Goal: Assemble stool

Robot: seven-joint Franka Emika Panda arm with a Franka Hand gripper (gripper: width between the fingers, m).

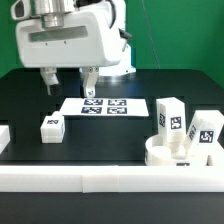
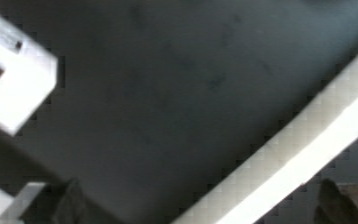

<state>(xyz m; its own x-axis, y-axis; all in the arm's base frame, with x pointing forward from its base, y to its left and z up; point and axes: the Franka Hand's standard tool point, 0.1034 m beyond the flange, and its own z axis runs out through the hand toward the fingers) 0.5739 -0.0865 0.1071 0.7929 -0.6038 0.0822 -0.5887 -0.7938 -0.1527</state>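
In the exterior view my gripper (image 1: pixel 70 84) hangs open and empty above the black table, in front of the marker board (image 1: pixel 103 105). One white stool leg (image 1: pixel 51 126) lies alone on the table toward the exterior view's left. The round seat disc (image 1: pixel 178 154) sits at the front on the exterior view's right. Two tagged legs (image 1: pixel 170 118) (image 1: pixel 203 130) stand on or against it. In the wrist view the two dark fingertips (image 2: pixel 44 204) show wide apart with table and a white rail between them.
A long white border rail (image 1: pixel 110 178) runs along the table's front edge. In the wrist view a white band (image 2: pixel 300 140) crosses diagonally, and a tagged white stool leg shows at one side. A green wall stands behind the arm.
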